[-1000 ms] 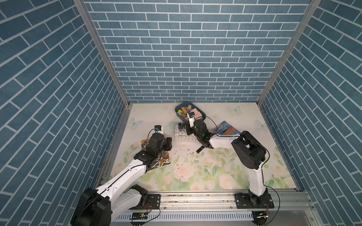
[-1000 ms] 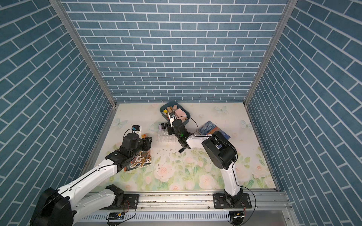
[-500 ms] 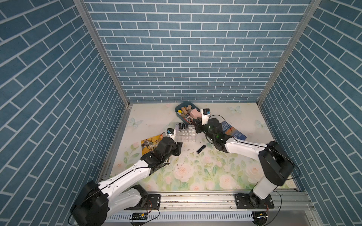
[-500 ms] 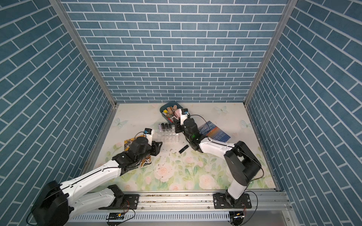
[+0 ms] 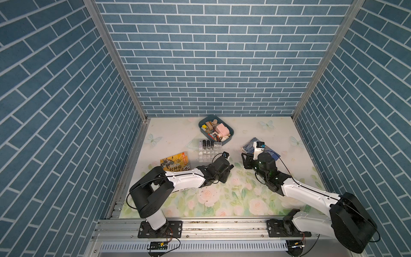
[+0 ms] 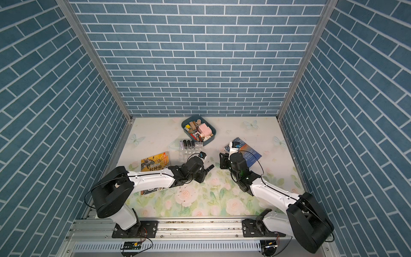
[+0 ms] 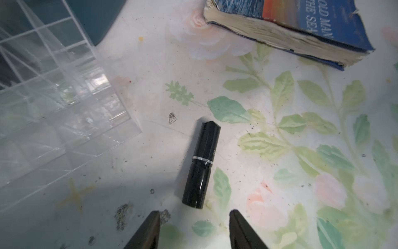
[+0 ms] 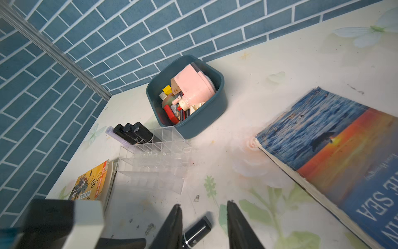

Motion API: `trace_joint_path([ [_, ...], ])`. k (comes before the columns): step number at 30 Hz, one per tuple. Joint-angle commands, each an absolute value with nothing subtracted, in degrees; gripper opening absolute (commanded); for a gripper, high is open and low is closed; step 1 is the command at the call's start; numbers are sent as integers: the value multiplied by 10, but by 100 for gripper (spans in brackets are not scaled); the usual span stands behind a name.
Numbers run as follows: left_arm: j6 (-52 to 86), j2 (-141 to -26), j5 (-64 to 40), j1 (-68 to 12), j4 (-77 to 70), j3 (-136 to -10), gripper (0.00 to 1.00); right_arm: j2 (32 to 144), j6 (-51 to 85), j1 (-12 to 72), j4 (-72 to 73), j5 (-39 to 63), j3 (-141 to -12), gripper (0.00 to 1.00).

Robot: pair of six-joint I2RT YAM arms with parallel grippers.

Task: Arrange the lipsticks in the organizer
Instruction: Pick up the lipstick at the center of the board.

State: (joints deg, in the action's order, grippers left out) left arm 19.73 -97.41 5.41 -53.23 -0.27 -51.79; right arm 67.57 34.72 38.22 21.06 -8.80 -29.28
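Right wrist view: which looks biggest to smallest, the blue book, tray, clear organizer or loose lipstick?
1. blue book, though it lies close to the camera.
2. tray and clear organizer: about alike, no ranking.
3. loose lipstick, partly cut off.

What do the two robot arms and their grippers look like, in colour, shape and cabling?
The left arm and right arm have white links between bulky black round joints; a thin black cable loops along each. The left gripper and right gripper each end in two tapering black fingers.
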Motion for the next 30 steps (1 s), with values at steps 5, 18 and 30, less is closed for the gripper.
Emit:
trace_joint_path([
  [5,155,-1037,53,-539,41,-573,50,629,335,373,186,-122,-290,37],
  [18,128,-1084,140,-572,86,-600,26,631,346,371,191,-97,-285,34],
  [30,108,-866,-40,-515,-113,-435,13,645,439,375,92,87,-344,48],
])
